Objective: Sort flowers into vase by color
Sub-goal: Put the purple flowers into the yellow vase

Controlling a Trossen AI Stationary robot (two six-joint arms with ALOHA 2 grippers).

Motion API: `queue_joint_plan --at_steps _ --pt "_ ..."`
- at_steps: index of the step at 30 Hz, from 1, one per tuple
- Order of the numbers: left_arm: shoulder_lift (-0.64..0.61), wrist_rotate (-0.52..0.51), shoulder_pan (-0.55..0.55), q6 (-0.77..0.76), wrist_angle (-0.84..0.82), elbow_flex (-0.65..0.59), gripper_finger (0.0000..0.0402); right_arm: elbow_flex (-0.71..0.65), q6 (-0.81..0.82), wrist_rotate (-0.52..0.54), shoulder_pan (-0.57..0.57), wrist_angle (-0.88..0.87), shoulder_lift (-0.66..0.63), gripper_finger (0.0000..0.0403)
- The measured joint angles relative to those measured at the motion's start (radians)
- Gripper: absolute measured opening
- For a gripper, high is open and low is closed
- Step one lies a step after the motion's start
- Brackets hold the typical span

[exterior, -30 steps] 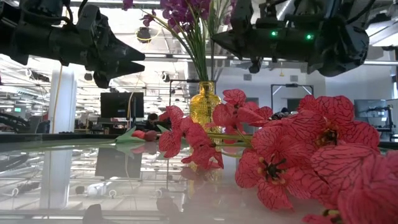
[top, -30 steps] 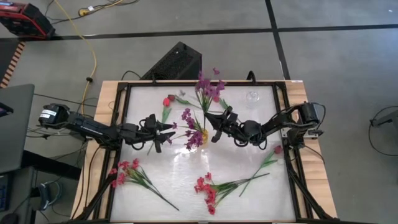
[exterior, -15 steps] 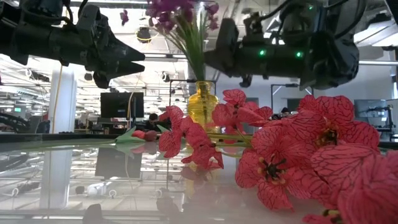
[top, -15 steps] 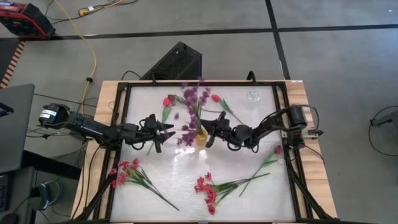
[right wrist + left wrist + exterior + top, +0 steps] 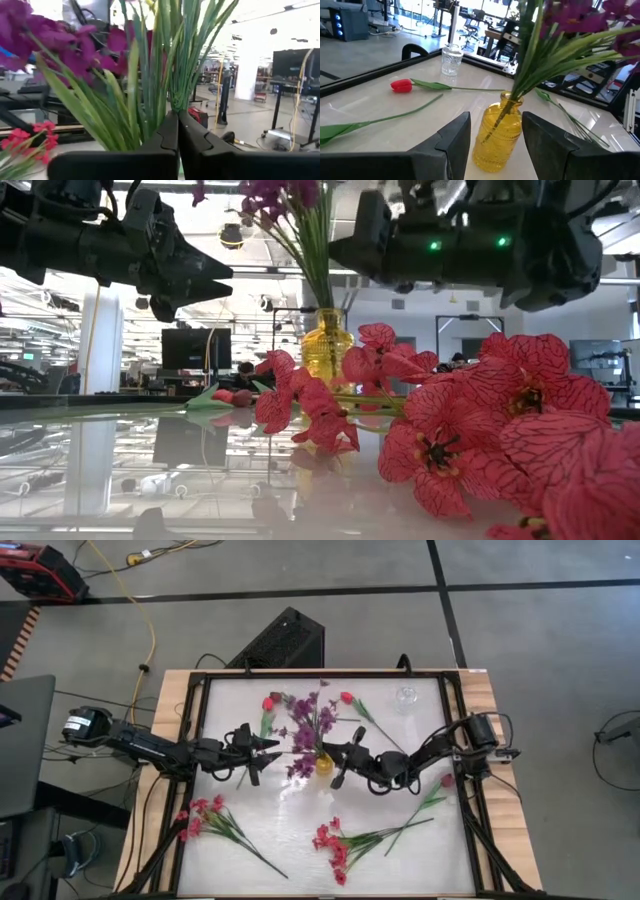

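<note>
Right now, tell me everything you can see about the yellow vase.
The yellow vase is a small bulbous bottle of clear amber glass with a beaded texture and a narrow neck. It stands upright on the white tabletop near the table's middle, holding purple flowers on green stems. The left gripper, open, hovers beside it; the right gripper is shut on the stems above it.

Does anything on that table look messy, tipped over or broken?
Nothing is broken or spilled. The yellow vase stands upright with purple flowers in it. Red flowers lie loose on the table, not yet sorted.
</note>
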Motion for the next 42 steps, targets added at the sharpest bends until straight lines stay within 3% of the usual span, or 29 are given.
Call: queue_joint_plan --at_steps 12,17,21,25,28,37,42 --pt "0.0 0.0 0.0 -0.009 -0.001 0.0 0.0167 0.0 -0.032 0.036 0.02 -0.037 -0.008 0.0123" --pt "0.0 -0.001 0.0 -0.009 -0.001 0.0 0.0167 -0.001 -0.066 0.135 0.037 -0.084 -0.028 0.0169" --pt "0.0 -0.021 0.0 -0.009 0.002 0.0 0.0167 -0.001 -0.064 0.184 0.061 -0.286 -0.111 0.0197" --pt "0.0 -0.172 0.007 -0.041 -0.016 0.016 0.0167 -0.001 0.003 0.184 0.088 -0.557 -0.233 0.0212" --pt "0.018 -0.206 0.034 -0.065 -0.051 0.043 0.0167 -0.001 0.061 0.183 0.104 -0.79 -0.346 0.0214" --pt "0.203 -0.198 0.195 -0.048 -0.064 0.211 0.0167 -0.001 0.234 0.175 0.16 -1.266 -0.633 0.0214" --pt "0.285 -0.071 0.27 0.005 -0.085 0.338 0.0167 -0.001 0.361 0.173 0.181 -1.417 -0.715 0.0214"
